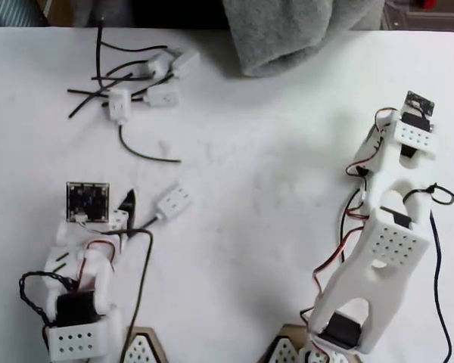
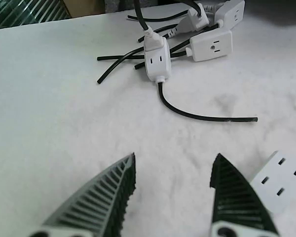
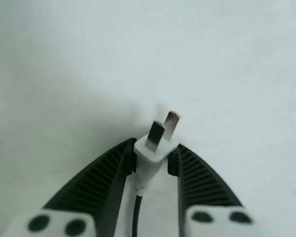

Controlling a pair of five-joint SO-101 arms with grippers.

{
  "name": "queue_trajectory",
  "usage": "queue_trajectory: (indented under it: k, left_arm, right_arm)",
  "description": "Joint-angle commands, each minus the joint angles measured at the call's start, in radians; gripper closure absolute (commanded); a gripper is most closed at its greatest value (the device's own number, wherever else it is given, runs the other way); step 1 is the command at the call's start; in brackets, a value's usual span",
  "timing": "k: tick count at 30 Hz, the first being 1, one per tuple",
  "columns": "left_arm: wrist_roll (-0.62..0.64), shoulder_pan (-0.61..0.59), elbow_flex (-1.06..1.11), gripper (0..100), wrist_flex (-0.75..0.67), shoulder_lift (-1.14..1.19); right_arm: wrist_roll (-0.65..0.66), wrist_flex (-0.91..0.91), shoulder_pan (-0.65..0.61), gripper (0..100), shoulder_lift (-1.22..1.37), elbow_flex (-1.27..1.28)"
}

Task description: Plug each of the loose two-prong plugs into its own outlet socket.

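Right claw (image 3: pixel 153 146) is clenched on the plug (image 3: pixel 149 157), gripping its white body with both prongs poking out past its tips, low over the desk (image 1: pixel 272 189) near its right edge. Left claw (image 2: pixel 175 158) hangs released, jaws wide, over the left half of the desk towards the near edge, with a socket (image 2: pixel 278 180) just beside one finger.

That socket looks like your nearest target, so the step in hand is likely the carry across and the insertion. To do it well, keep the clench firm (the body is smooth and could swivel between the pads), bring the prongs level with the slotted face, and match them to one pair of slots before you push. Consider closing the left claw on the socket first; loose on the desk, it would probably slide away under the push.

Right wrist view gives you the prongs' tilt, which the arm hides from above. High view gives you the wide gap between plug and socket (image 1: pixel 174 202), plus the cluster (image 1: pixel 147 83) of sockets and cords near the far-left corner. Left wrist view gives you the slot faces.
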Motion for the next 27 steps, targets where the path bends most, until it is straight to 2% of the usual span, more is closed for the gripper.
queue_trajectory:
  k: [1, 5, 9, 13, 21, 27]
  left_arm:
    - [-0.012, -0.002, -0.005, 75, 0.000, -0.012]
    - [-0.012, -0.002, -0.005, 75, 0.000, -0.012]
    - [-0.012, -0.002, -0.005, 75, 0.000, -0.012]
    - [-0.012, -0.002, -0.005, 75, 0.000, -0.012]
    - [-0.014, -0.004, -0.005, 75, 0.000, -0.012]
    - [-0.014, -0.004, -0.005, 75, 0.000, -0.012]
  right_arm:
    - [0.021, -0.039, 0.021, 91.4, 0.001, -0.006]
    - [0.025, -0.001, 0.019, 92.0, -0.010, -0.015]
    - [0.029, 0.068, -0.019, 98.1, -0.059, -0.066]
    - [0.029, 0.168, -0.064, 97.8, -0.137, -0.164]
    - [0.035, 0.309, -0.219, 97.8, -0.294, -0.393]
    - [0.270, 0.435, -0.475, 97.8, -0.387, -0.514]
